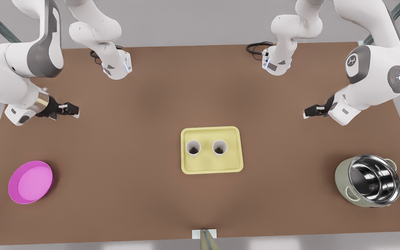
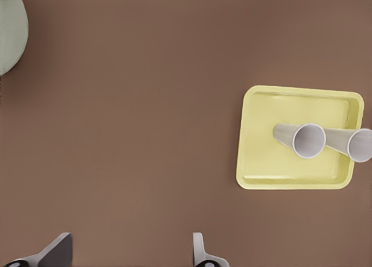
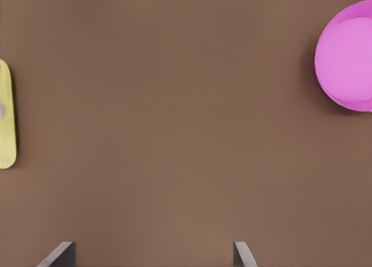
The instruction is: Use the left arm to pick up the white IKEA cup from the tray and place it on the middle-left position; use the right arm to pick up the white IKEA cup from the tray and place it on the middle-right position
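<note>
The brown table (image 1: 123,194) spans the front view, and my two white arms reach in over its far edge. My left arm (image 1: 370,76) is the one on the front view's right. My right arm (image 1: 16,76) is on the front view's left.

Next in size is the pale green pot (image 1: 342,180) with its shiny steel inside, standing upright near the table's corner at the front view's right. My left wrist camera catches a slice of its green wall.

The pale-yellow tray (image 1: 212,166) lies flat in the middle of the table, well apart from everything else. The round magenta bowl (image 1: 30,182) sits near the corner at the front view's left, and my right wrist camera sees it across bare tabletop, with one edge of the tray on the opposite side.

Both white cups stand upright inside the tray, side by side with a gap between them, mouths up. One cup (image 1: 193,148) is toward the front view's left and the other cup (image 1: 219,148) toward its right. Neither is out on the open tabletop.

My left gripper (image 1: 309,111) hangs over bare table between the tray and the table's edge at the front view's right, its fingers (image 2: 55,252) spread wide with nothing between them. My right gripper (image 1: 72,110) hangs over bare table on the tray's other side, its fingers (image 3: 58,254) likewise spread and empty. Both are well apart from the cups.
</note>
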`<control>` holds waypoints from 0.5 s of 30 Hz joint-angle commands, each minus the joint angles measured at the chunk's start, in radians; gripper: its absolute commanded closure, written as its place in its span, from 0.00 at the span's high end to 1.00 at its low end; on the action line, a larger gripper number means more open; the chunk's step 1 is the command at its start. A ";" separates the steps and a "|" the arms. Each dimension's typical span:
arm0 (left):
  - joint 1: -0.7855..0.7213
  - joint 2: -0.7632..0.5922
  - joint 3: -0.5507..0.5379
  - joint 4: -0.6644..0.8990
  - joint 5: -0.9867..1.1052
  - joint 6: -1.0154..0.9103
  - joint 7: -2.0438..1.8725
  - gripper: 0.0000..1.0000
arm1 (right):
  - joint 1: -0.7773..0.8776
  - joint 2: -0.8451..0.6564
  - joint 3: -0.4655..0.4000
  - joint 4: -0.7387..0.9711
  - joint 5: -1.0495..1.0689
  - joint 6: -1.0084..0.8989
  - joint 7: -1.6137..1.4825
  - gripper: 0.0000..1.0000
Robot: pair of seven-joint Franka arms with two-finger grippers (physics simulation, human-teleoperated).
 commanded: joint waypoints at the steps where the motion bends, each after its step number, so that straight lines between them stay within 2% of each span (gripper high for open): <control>1: -0.001 -0.001 0.000 0.005 -0.010 0.122 -0.105 1.00 | -0.092 -0.001 0.006 0.000 0.002 0.071 -0.051 1.00; 4: 0.001 0.005 0.001 0.020 0.001 0.148 -0.052 1.00 | -0.083 0.008 0.024 0.000 0.000 0.080 -0.042 1.00; 6: -0.001 0.007 0.001 0.020 0.017 0.177 -0.056 1.00 | 0.025 0.085 0.044 0.000 0.000 0.181 0.014 1.00; 8: -0.002 0.076 0.000 0.035 0.023 0.203 -0.066 1.00 | 0.132 0.188 0.046 0.065 -0.003 0.211 0.169 1.00; 9: 0.032 0.099 0.008 0.136 0.020 0.211 -0.056 1.00 | 0.193 0.251 0.046 0.114 -0.003 0.218 0.245 1.00; 12: 0.010 0.110 -0.003 0.140 0.124 0.136 -0.057 1.00 | 0.307 0.375 0.052 0.132 0.123 0.367 0.353 1.00; 15: 0.013 0.108 0.001 0.143 0.118 0.139 -0.056 1.00 | 0.460 0.486 0.052 0.132 -0.014 0.470 0.640 1.00</control>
